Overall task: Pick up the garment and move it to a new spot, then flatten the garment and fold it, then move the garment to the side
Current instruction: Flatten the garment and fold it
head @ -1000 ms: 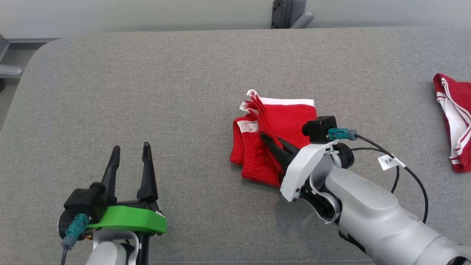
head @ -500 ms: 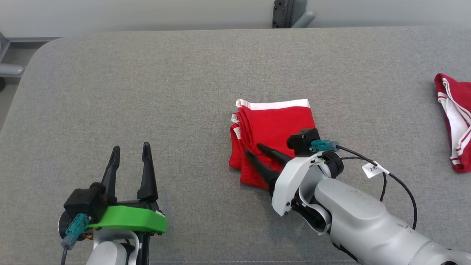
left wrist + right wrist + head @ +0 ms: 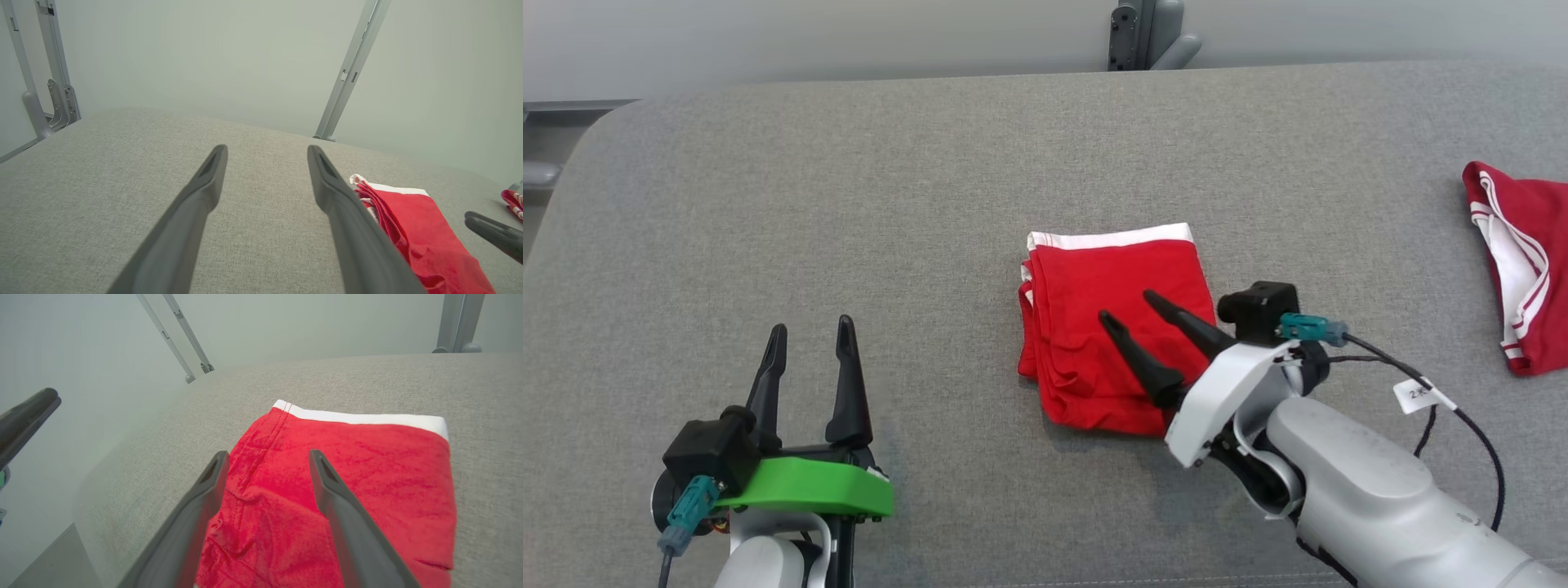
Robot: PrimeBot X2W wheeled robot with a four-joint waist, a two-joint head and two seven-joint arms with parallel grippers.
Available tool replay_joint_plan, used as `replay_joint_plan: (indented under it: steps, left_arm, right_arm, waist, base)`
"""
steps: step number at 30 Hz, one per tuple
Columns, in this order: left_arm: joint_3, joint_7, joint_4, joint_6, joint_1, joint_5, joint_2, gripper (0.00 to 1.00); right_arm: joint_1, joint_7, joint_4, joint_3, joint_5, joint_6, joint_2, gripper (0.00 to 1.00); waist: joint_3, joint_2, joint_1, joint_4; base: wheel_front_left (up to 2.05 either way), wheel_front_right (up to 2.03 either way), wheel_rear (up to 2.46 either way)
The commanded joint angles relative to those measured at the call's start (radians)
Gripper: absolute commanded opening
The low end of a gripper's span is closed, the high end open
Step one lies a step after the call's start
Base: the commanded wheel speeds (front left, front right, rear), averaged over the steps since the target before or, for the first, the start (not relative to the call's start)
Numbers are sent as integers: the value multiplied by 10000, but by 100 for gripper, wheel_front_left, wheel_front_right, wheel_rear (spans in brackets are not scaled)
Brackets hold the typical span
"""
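The garment is a red piece with a white waistband, lying folded flat in the middle of the grey surface; it shows too as the garment and the garment. My right gripper hovers over its near right part, open, with nothing between the fingers. In the right wrist view my right gripper points across the red cloth toward the white band. My left gripper stands open at the lower left, well clear of the cloth, and my left gripper looks over bare grey surface.
A second red and white garment lies crumpled at the right edge of the padded grey table. Metal frame posts rise behind the far edge. A black cable with a white tag trails from my right wrist.
My right gripper has let go of the garment and opened wide; the lifted layers have dropped flat into a neat fold. The head camera shifted slightly. My left arm stayed still.
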Motion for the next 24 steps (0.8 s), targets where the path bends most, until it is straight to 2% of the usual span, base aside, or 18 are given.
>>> replay_joint_plan:
  steps: [1, 6, 15, 24]
  left_arm:
    - [-19, -18, -22, 37, 77, -53, 42, 100]
    - [-105, -16, 13, 15, 63, -74, 17, 100]
    - [-227, -17, 103, -5, 50, -114, 14, 100]
    - [-326, -28, 136, 0, 120, -153, 20, 100]
  right_arm:
    - [209, -106, -47, -297, -189, -9, -164, 100]
    - [522, -204, 58, -1448, -717, -9, -372, 100]
    - [991, -244, 10, -3028, -1881, -9, -356, 100]
    - [1567, -315, -133, -4580, -3267, -9, 123, 100]
  waist:
    - [-1, 93, 0, -52]
    - [6, 93, 0, -108]
    - [-17, 93, 0, -93]
    - [-74, 93, 0, -39]
  base:
    - [0, 0, 0]
    - [0, 0, 0]
    - [0, 0, 0]
    - [0, 0, 0]
